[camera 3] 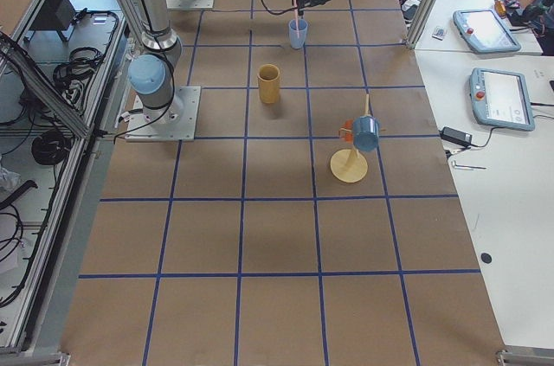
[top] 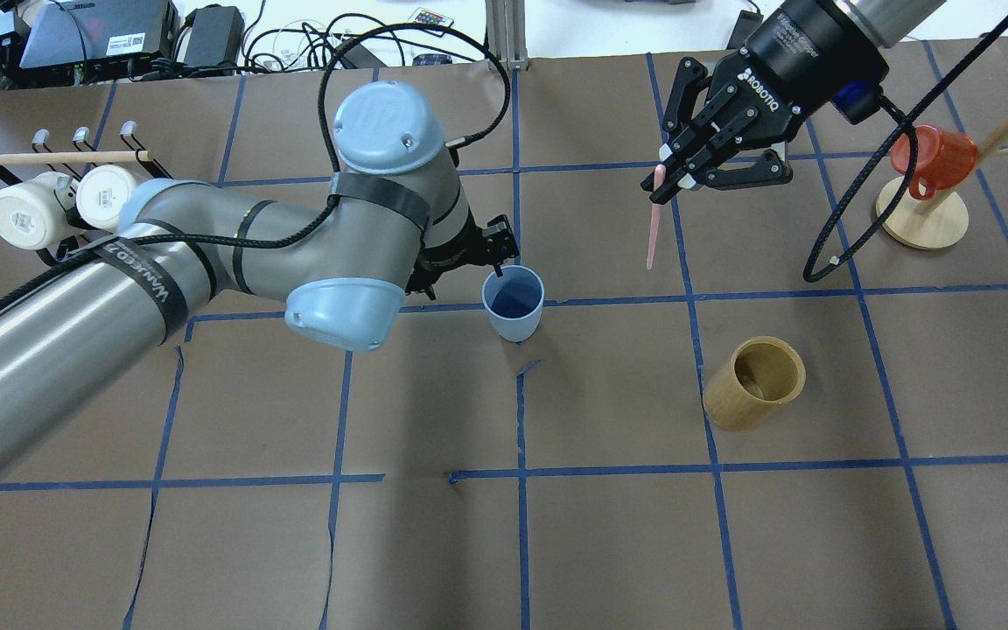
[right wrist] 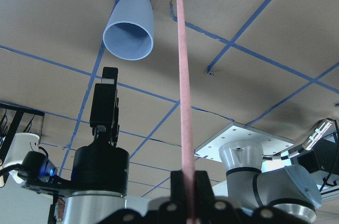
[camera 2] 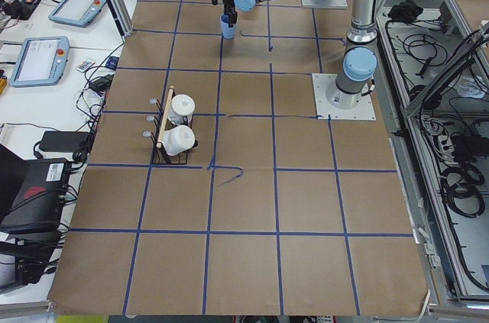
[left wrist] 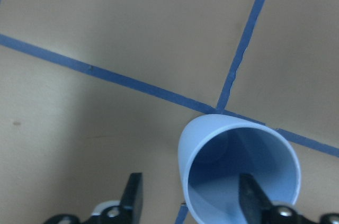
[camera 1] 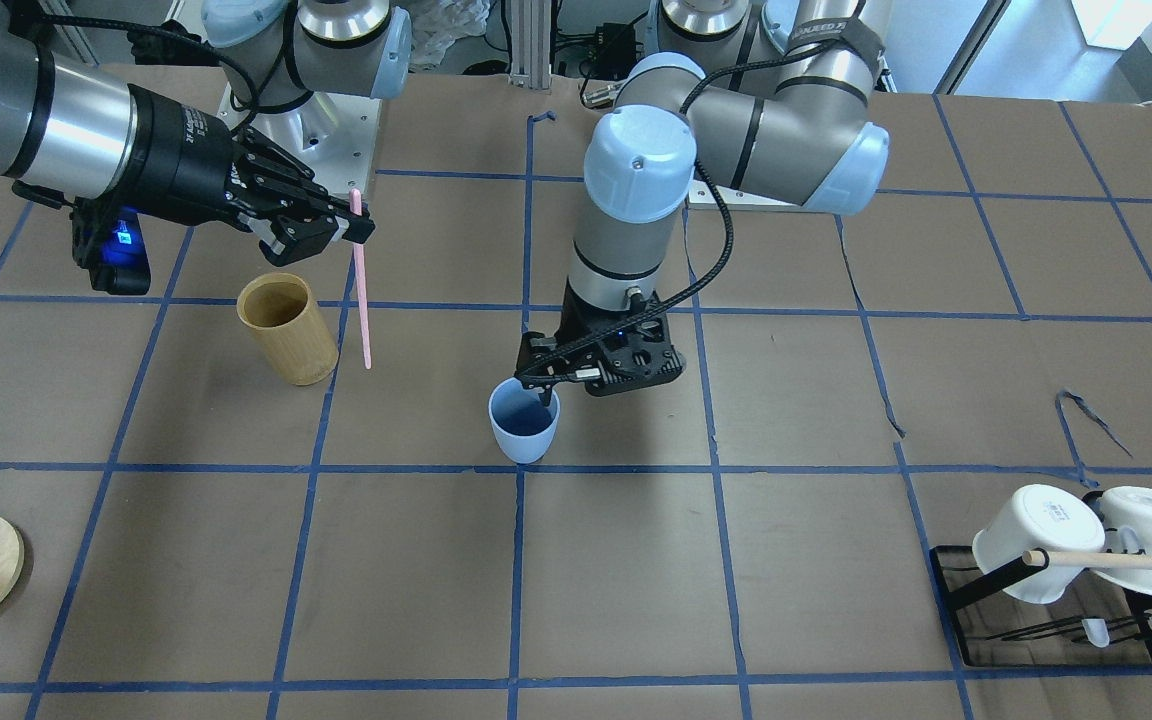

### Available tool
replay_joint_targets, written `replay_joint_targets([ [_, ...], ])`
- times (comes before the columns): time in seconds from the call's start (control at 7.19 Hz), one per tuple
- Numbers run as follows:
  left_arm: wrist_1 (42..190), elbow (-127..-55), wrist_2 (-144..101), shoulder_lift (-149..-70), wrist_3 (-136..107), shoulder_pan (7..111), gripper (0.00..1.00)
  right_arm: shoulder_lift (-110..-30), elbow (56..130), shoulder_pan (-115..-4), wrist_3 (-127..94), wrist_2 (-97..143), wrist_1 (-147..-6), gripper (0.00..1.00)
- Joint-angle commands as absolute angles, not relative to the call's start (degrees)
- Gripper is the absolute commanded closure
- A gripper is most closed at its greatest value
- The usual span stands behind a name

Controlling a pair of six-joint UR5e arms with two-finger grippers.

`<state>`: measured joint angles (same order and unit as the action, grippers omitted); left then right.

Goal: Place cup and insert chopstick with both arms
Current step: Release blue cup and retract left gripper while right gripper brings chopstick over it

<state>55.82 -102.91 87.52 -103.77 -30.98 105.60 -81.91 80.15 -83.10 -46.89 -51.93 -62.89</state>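
Light blue plastic, the cup (camera 1: 524,425) stands upright on the brown paper-covered desk (camera 1: 636,580), at the centre of the front-facing view, on a crossing of blue tape lines. In the overhead view it sits just right of centre, mouth up, with the darker blue inside visible.

Left pincer (camera 1: 539,392): pointed down at the cup's rim. The left wrist view shows its jaws parted over the cup wall, with one finger (left wrist: 249,195) above the cup's mouth and the other outside it, on the frame's left. A gap shows between the outer finger and the wall, so nothing is clamped.

Right pincer (camera 1: 341,228): upper left of the front-facing view, closed on the pink chopstick (camera 1: 363,300) near its top end. The chopstick hangs close to vertical below the jaws. The right wrist view shows it running straight out from between the closed fingers, with the cup's mouth off to the frame's upper left. Chopstick and cup are well apart.

A tan bamboo cylinder (camera 1: 286,328) stands upright on the desk, just left of the chopstick in the front-facing view.
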Motion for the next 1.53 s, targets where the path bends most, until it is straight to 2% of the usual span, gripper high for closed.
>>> replay_joint_targets([
  [0.0, 61.2, -102.6, 88.5, -97.8, -17.0, 97.8, 0.0, -81.7, 80.5, -83.4, -46.8, -45.5, -63.3, 0.96],
  [0.28, 65.0, -101.6, 89.0, -94.8, -9.7, 91.8, 0.0, -80.4, 81.7, -83.8, -46.8, -40.4, -64.1, 0.99],
  [0.7, 78.2, -89.5, 92.4, -97.1, -9.0, 91.5, 0.0, -78.6, 87.0, -86.9, -47.3, -35.5, -73.4, 0.99],
  [1.39, 83.4, -87.5, 92.8, -95.8, -3.6, 89.5, 0.0, -75.2, 87.6, -88.0, -47.4, -35.4, -73.6, 0.99],
])
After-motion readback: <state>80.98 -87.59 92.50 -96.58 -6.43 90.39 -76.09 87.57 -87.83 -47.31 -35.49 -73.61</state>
